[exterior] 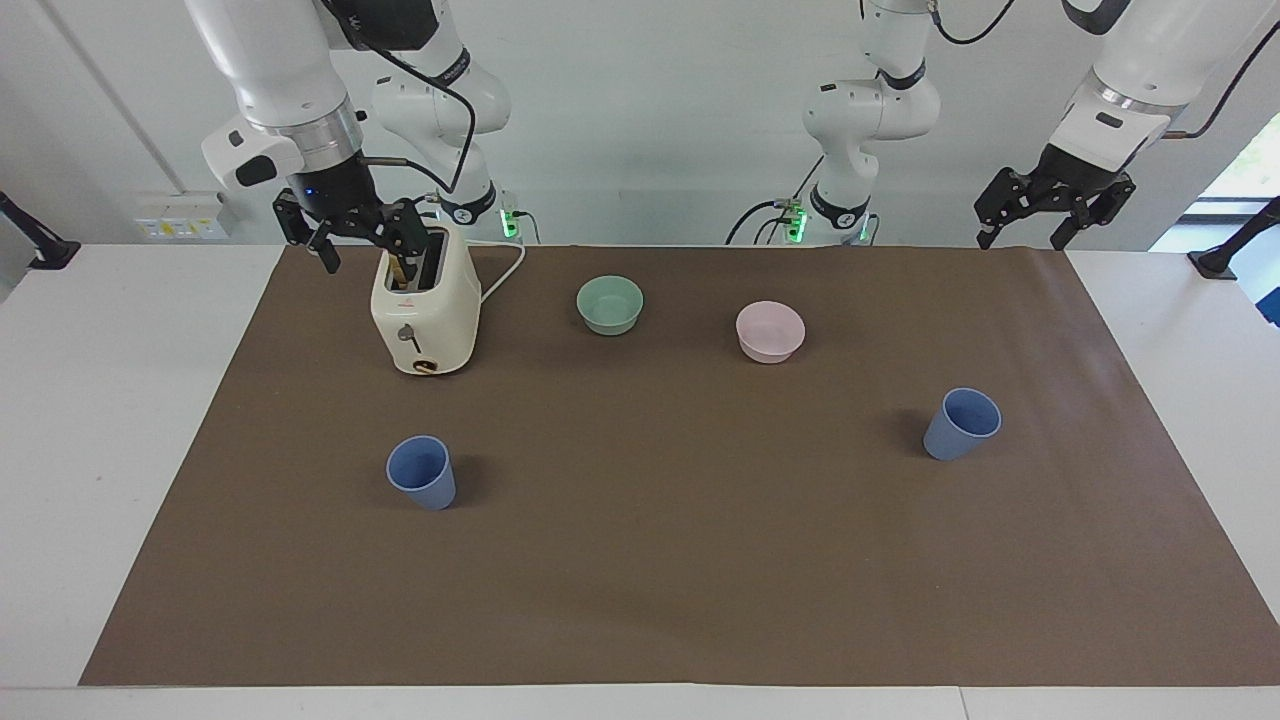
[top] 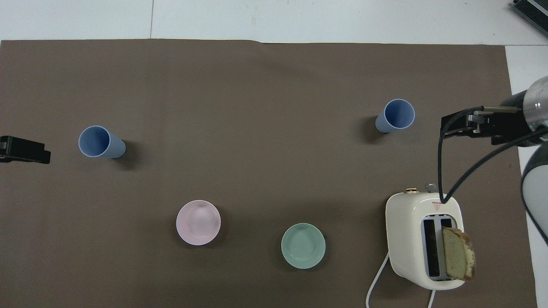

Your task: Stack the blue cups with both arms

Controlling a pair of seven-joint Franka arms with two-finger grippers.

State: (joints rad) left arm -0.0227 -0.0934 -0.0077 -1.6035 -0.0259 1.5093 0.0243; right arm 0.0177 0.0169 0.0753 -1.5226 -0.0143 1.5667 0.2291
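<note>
Two blue cups stand upright on the brown mat. One blue cup [exterior: 422,472] stands toward the right arm's end, also in the overhead view [top: 396,114]. The other blue cup [exterior: 962,423] stands toward the left arm's end, also in the overhead view [top: 100,142]. My right gripper [exterior: 368,250] hangs open and empty in the air beside the toaster's top, also in the overhead view [top: 454,126]. My left gripper [exterior: 1022,238] hangs open and empty over the mat's edge at the left arm's end; its tip shows in the overhead view [top: 30,150].
A cream toaster [exterior: 425,315] with a bread slice [top: 458,253] in its slot stands near the right arm, its cord trailing toward the robots. A mint-green bowl [exterior: 610,304] and a pink bowl [exterior: 770,331] sit between the cups and the robots.
</note>
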